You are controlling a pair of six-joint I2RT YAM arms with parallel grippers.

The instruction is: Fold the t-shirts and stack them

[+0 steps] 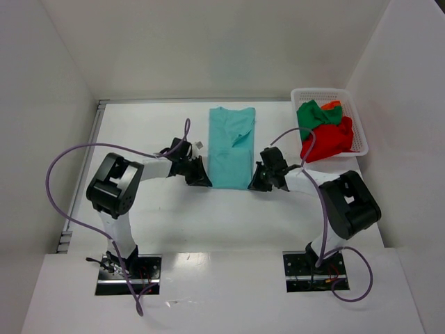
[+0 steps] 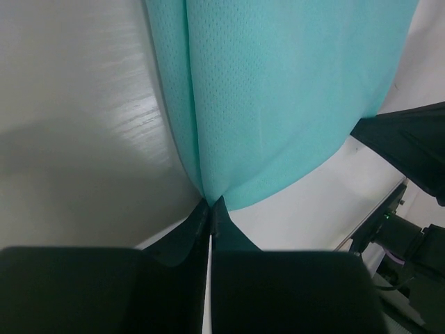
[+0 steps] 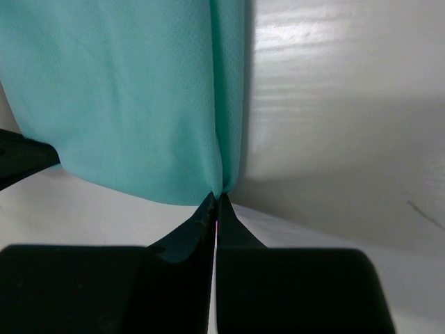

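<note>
A teal t-shirt (image 1: 231,146) lies on the white table as a long narrow strip, its sides folded in. My left gripper (image 1: 206,182) is shut on its near left corner; the left wrist view shows the cloth (image 2: 278,90) pinched at the fingertips (image 2: 211,203). My right gripper (image 1: 254,185) is shut on the near right corner; the right wrist view shows the teal cloth (image 3: 125,97) pinched at the tips (image 3: 217,198). Green (image 1: 314,115), red (image 1: 328,140) and orange (image 1: 332,106) t-shirts lie crumpled in the basket.
A white plastic lattice basket (image 1: 356,115) stands at the table's back right. White walls enclose the table on the left, back and right. Purple cables loop from both arms.
</note>
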